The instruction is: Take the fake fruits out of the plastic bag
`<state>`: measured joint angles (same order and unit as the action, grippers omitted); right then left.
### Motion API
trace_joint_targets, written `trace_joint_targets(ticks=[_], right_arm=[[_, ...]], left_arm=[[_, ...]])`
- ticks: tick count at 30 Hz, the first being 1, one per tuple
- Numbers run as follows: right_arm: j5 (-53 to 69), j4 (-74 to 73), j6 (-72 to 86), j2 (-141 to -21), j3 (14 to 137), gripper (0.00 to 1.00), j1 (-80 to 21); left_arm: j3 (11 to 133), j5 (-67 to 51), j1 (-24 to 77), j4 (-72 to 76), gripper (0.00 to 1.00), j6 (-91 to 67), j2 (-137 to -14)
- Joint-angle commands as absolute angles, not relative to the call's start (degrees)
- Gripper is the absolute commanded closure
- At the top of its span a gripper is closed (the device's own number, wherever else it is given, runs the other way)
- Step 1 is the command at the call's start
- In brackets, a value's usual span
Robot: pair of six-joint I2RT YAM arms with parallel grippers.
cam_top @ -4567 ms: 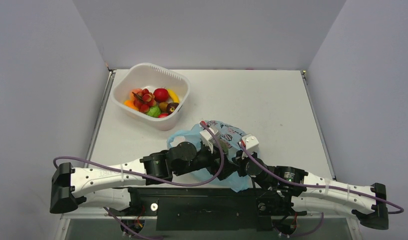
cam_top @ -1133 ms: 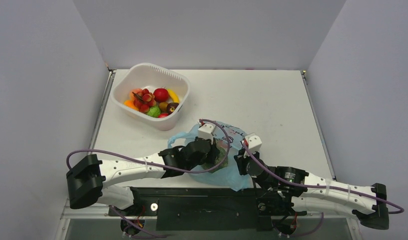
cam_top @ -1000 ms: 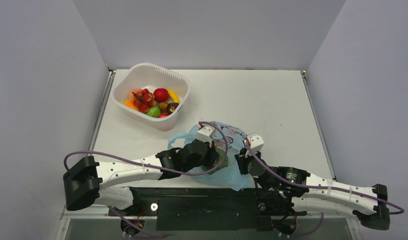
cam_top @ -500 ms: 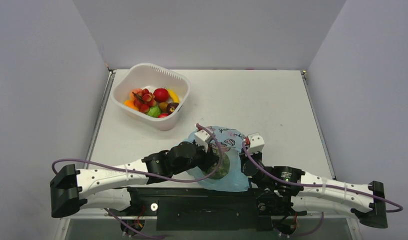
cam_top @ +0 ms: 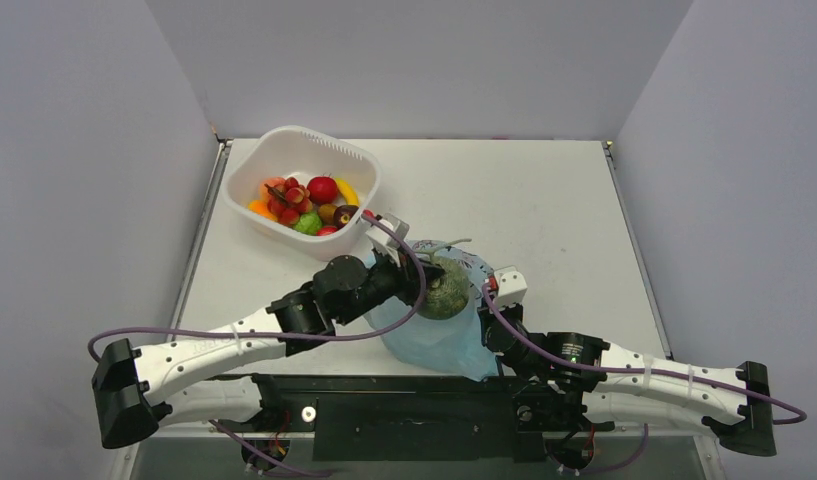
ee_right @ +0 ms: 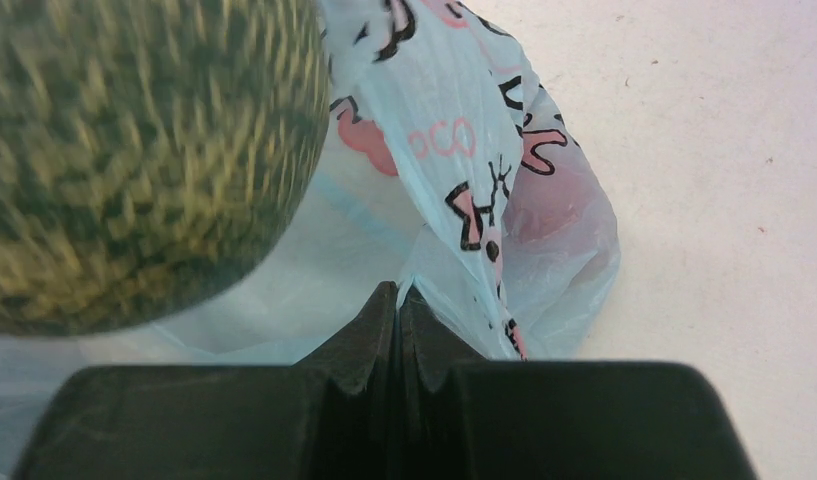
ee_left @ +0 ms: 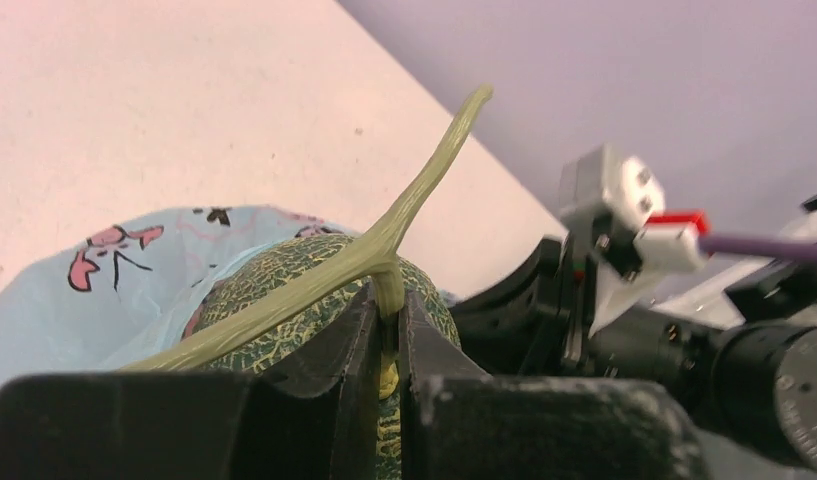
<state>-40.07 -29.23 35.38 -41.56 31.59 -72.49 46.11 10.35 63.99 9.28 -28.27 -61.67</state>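
The gourd (cam_top: 444,288) is held up by left fingers (ee_left: 364,320) clamped on its stem; the bag (cam_top: 429,345), pinched by right fingers (ee_right: 384,320), may hold more.

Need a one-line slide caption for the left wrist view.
Left gripper shut on the stem of the green gourd, plastic bag behind it.
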Motion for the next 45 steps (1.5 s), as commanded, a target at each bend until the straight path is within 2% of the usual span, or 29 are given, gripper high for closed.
trace_joint_targets(ticks=[1, 4, 10, 14, 16, 21, 24, 29, 38, 45], right_arm=[[-40.3, -27.8, 35.0, -41.2, 33.3, 1.0, -73.1], [-40.3, -27.7, 35.0, -41.4, 33.4, 1.0, -73.1], [-40.2, -27.7, 35.0, -41.5, 33.4, 1.0, -73.2], [-40.2, -27.6, 34.9, -42.1, 33.5, 1.0, -73.2], [-40.2, -27.7, 34.8, -42.4, 33.6, 1.0, -73.3], [-40.4, -27.8, 34.8, -43.3, 33.9, 1.0, -73.4], [-40.4, -27.8, 34.8, -44.0, 34.1, 1.0, -73.5], [-40.2, -27.9, 34.7, -45.9, 34.6, 1.0, -73.7], [-41.2, -28.8, 34.8, -51.5, 36.5, 1.0, -73.9], [-40.6, -29.3, 34.8, -51.4, 36.7, 1.0, -74.2]], left_arm=[[54.0, 4.4, 58.6, 17.7, 1.0, -29.6, -62.2], [56.6, -3.4, 53.2, 21.5, 1.0, -33.1, -62.9], [62.0, -28.8, 36.3, 37.6, 1.0, -51.7, -68.1], [68.4, -37.0, 29.7, 42.6, 1.0, -60.6, -72.3], [70.6, -36.7, 26.2, 38.2, 1.0, -58.6, -72.4], [74.6, -30.9, 16.9, 16.5, 1.0, -48.9, -73.0], [73.8, -18.3, 14.2, 5.1, 1.0, -36.9, -72.8], [64.6, -2.3, 13.3, 9.0, 1.0, -26.2, -73.4], [66.5, -5.2, 8.6, 8.8, 1.0, -27.6, -84.9], [72.4, -8.0, 7.3, 0.2, 1.0, -29.8, -94.1]])
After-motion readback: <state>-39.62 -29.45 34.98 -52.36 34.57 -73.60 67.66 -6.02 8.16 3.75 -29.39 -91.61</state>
